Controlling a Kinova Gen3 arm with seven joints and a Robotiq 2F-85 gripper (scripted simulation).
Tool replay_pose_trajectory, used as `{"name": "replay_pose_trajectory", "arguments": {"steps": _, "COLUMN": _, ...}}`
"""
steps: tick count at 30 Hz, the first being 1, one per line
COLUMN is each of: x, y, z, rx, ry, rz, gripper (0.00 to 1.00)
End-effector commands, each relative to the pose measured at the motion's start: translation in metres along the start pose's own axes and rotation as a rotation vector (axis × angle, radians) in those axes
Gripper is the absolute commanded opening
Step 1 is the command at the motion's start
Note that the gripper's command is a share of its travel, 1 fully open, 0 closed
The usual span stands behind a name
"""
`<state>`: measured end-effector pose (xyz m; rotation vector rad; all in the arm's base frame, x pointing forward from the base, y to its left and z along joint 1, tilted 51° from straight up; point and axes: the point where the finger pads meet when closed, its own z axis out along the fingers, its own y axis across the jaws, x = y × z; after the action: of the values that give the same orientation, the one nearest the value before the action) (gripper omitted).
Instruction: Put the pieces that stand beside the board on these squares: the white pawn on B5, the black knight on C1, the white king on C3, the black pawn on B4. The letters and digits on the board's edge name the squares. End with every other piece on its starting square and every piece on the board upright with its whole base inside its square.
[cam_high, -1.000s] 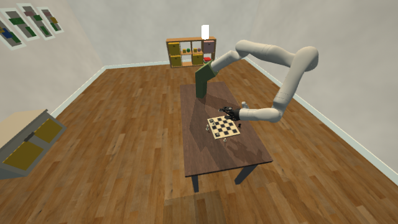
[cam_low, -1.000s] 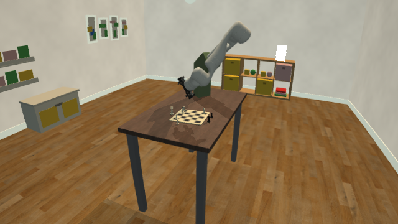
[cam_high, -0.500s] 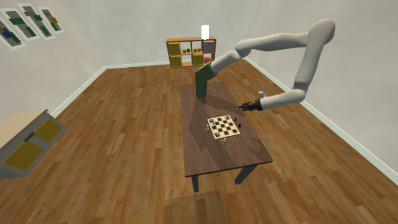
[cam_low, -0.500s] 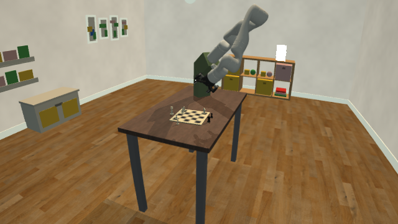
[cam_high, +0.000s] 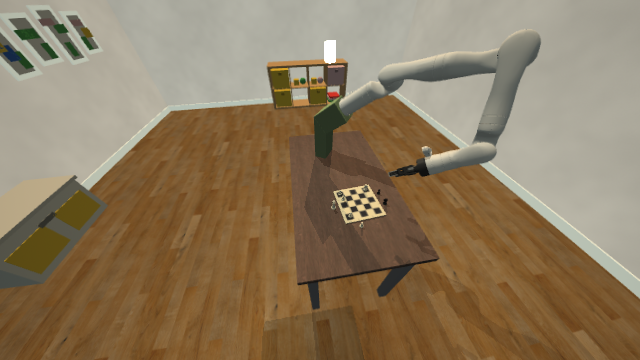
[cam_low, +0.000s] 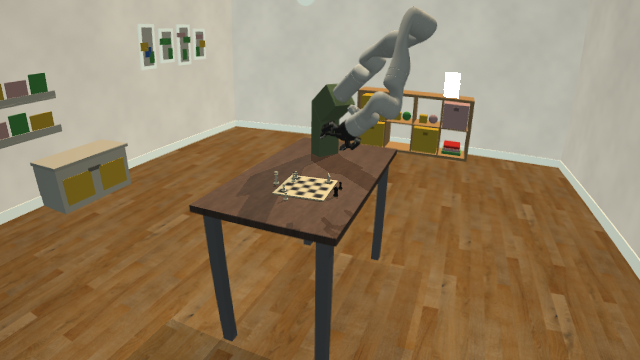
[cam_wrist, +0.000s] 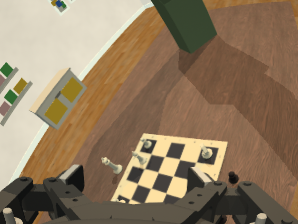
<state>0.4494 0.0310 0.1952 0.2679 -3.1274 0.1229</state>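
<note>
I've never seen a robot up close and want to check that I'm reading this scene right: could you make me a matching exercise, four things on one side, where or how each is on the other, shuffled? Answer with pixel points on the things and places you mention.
1. Gripper (cam_high: 391, 174) (cam_low: 334, 138)
2. Chessboard (cam_high: 380, 214) (cam_low: 300, 197) (cam_wrist: 221, 145)
3. Two black pieces
4. Green pedestal (cam_high: 323, 135) (cam_low: 320, 125) (cam_wrist: 192, 30)

A. On the table, beside the board
B. Open, holding nothing
C. Carries the arm
D. Has several light pieces standing on it

Pairs: 1-B, 2-D, 3-A, 4-C

Dark wood tabletop (cam_high: 350, 250) (cam_low: 240, 200) (cam_wrist: 200, 117), chessboard (cam_high: 377, 214) (cam_low: 325, 198) (cam_wrist: 187, 138) on it.
Green pedestal (cam_high: 323, 142) (cam_low: 324, 130) (cam_wrist: 192, 30) at one short edge; loose chess pieces beside board, two black near a long edge.
</note>
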Motion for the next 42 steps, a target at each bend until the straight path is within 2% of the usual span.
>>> {"name": "replay_pose_trajectory", "arguments": {"steps": 1, "x": -0.001, "y": 0.01, "z": -0.002, "rx": 0.017, "ry": -0.007, "rz": -0.046, "gripper": 1.0}}
{"name": "replay_pose_trajectory", "arguments": {"steps": 9, "x": -0.001, "y": 0.01, "z": -0.002, "rx": 0.017, "ry": -0.007, "rz": -0.046, "gripper": 1.0}}
{"name": "replay_pose_trajectory", "arguments": {"steps": 10, "x": -0.002, "y": 0.021, "z": -0.002, "rx": 0.043, "ry": -0.009, "rz": -0.102, "gripper": 1.0}}
{"name": "replay_pose_trajectory", "arguments": {"steps": 20, "x": -0.002, "y": 0.021, "z": -0.002, "rx": 0.043, "ry": -0.009, "rz": -0.102, "gripper": 1.0}}
{"name": "replay_pose_trajectory", "arguments": {"steps": 21, "x": -0.004, "y": 0.032, "z": -0.002, "rx": 0.068, "ry": -0.012, "rz": -0.157, "gripper": 1.0}}
{"name": "replay_pose_trajectory", "arguments": {"steps": 32, "x": -0.004, "y": 0.032, "z": -0.002, "rx": 0.068, "ry": -0.012, "rz": -0.157, "gripper": 1.0}}
{"name": "replay_pose_trajectory", "arguments": {"steps": 34, "x": -0.006, "y": 0.053, "z": -0.001, "rx": 0.118, "ry": -0.02, "rz": -0.264, "gripper": 1.0}}
{"name": "replay_pose_trajectory", "arguments": {"steps": 36, "x": -0.006, "y": 0.053, "z": -0.002, "rx": 0.118, "ry": -0.022, "rz": -0.264, "gripper": 1.0}}
{"name": "replay_pose_trajectory", "arguments": {"steps": 37, "x": -0.008, "y": 0.064, "z": -0.002, "rx": 0.141, "ry": -0.028, "rz": -0.315, "gripper": 1.0}}
{"name": "replay_pose_trajectory", "arguments": {"steps": 42, "x": -0.008, "y": 0.063, "z": -0.004, "rx": 0.141, "ry": -0.031, "rz": -0.315, "gripper": 1.0}}
